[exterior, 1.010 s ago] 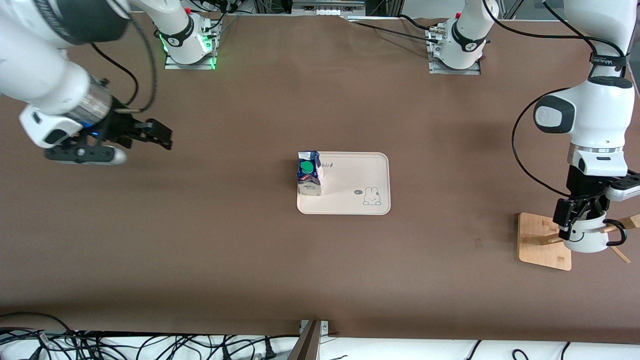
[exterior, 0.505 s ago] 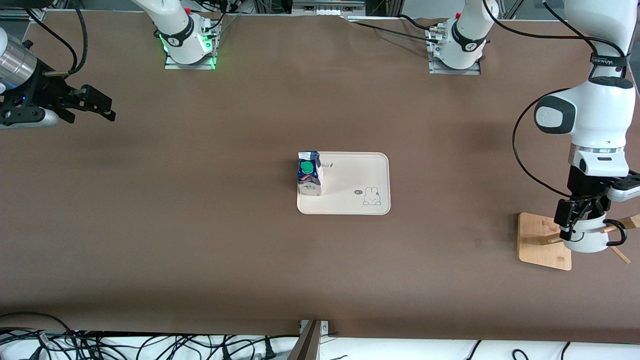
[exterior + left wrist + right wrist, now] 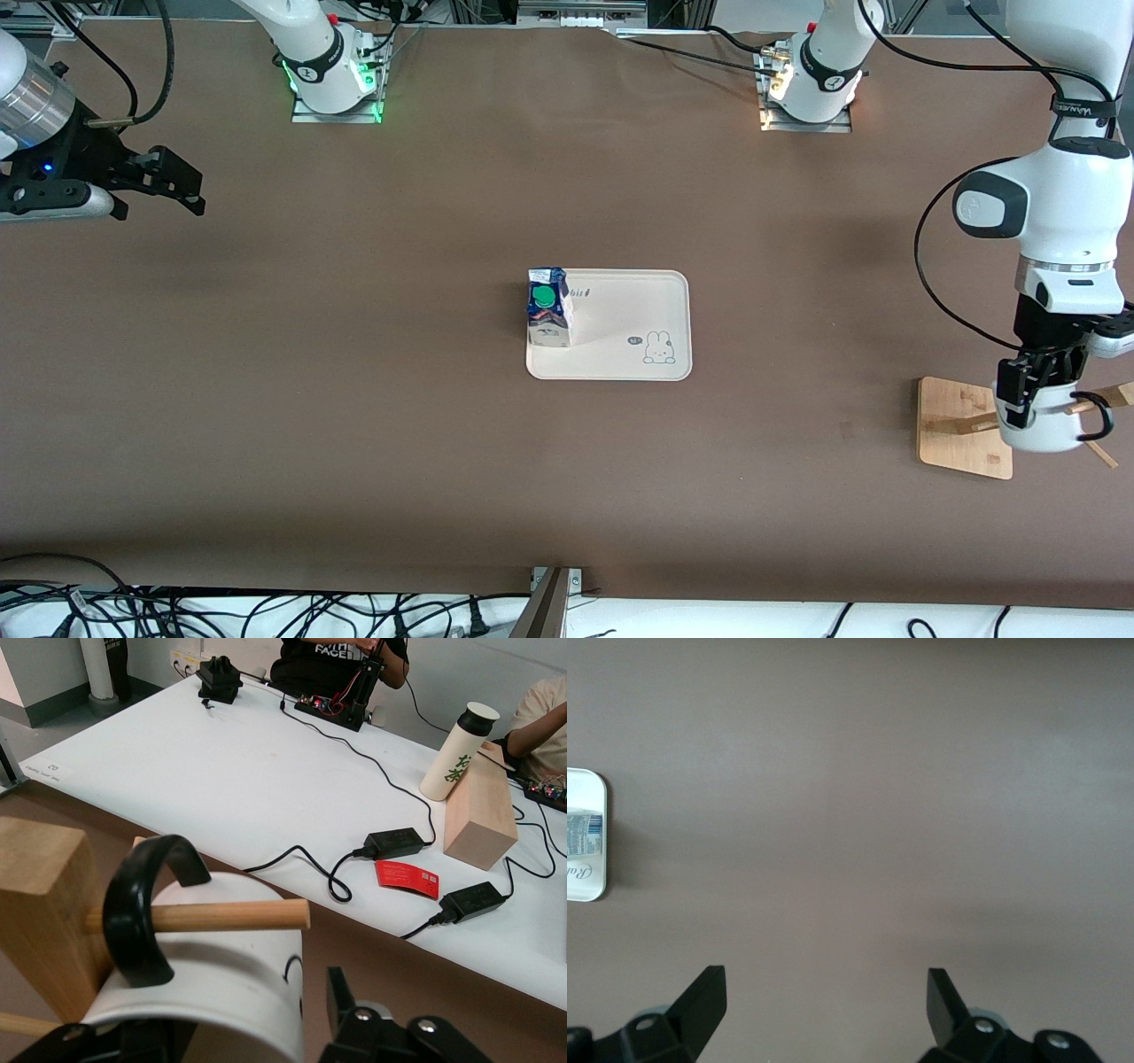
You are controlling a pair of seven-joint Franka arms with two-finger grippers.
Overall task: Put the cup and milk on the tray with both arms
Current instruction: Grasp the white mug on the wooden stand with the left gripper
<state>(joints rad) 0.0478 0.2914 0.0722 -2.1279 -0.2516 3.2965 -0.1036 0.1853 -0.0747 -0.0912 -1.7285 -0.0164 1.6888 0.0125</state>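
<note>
Brown matting covers the table [image 3: 354,425], and the tray [image 3: 633,310] lies flat near its middle. 1 half of the task appears done: the milk [image 3: 548,308] stands upright on the tray, at the edge toward the right arm's end of the table. The cup [image 3: 1045,424] is well apart from the tray, toward the left arm's end of the table, hung by its black handle [image 3: 142,904] on a wooden peg [image 3: 217,916] of the rack, whose base [image 3: 961,427] rests on the matting.

The left gripper [image 3: 1032,390] is at the cup, its fingers set about the cup's rim; they are still closing on the wall, with 1 finger [image 3: 341,997] seen close against the white side in the left wrist view. The right gripper [image 3: 168,182] hangs released over bare matting at the right arm's end of the table, well apart from the tray, and is taken to be waiting.

The step in hand is judged to be freeing the cup from the rack. To do it well, the cup should be drawn along the line of the peg until the handle clears the peg's tip, and only then lifted; a straight upward pull would likely catch the handle and tip the rack. A firm hold on the rim should be kept, since the handle's weight may twist the cup. The cup is best set on the bare part of the tray beside the rabbit drawing [image 3: 656,347], away from the milk, so the carton is not knocked.
</note>
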